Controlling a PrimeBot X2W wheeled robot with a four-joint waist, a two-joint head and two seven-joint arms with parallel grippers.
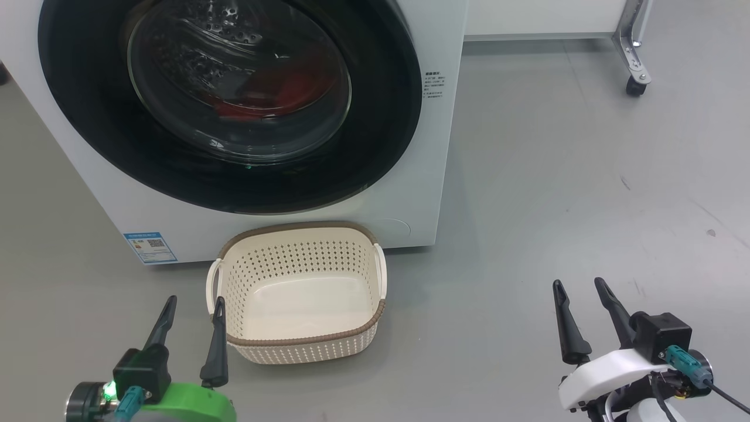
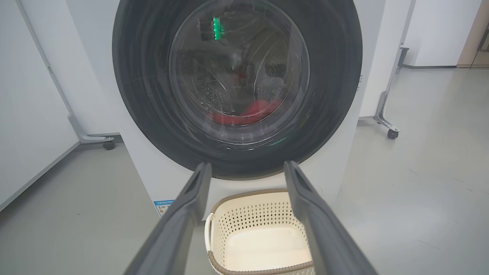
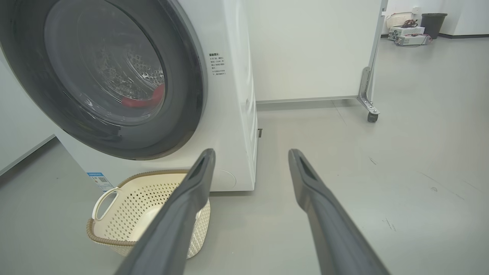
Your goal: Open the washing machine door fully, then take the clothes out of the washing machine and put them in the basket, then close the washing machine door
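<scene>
Head view: washing machine door (image 1: 381, 117) shut flat against the washing machine (image 1: 436, 176), upper left of frame. We see the clothes (image 1: 281, 88), red, behind the glass, low in the drum. We note the basket (image 1: 304, 230) on the grey floor (image 1: 556, 176) just in front of the machine, lower centre, bare bottom showing. Our left gripper (image 1: 195, 300) sits lower left, jaws wide, holding nothing, 1 finger near a basket handle. Our right gripper (image 1: 578, 283) sits lower right, jaws wide, holding nothing, well apart from the basket.
</scene>
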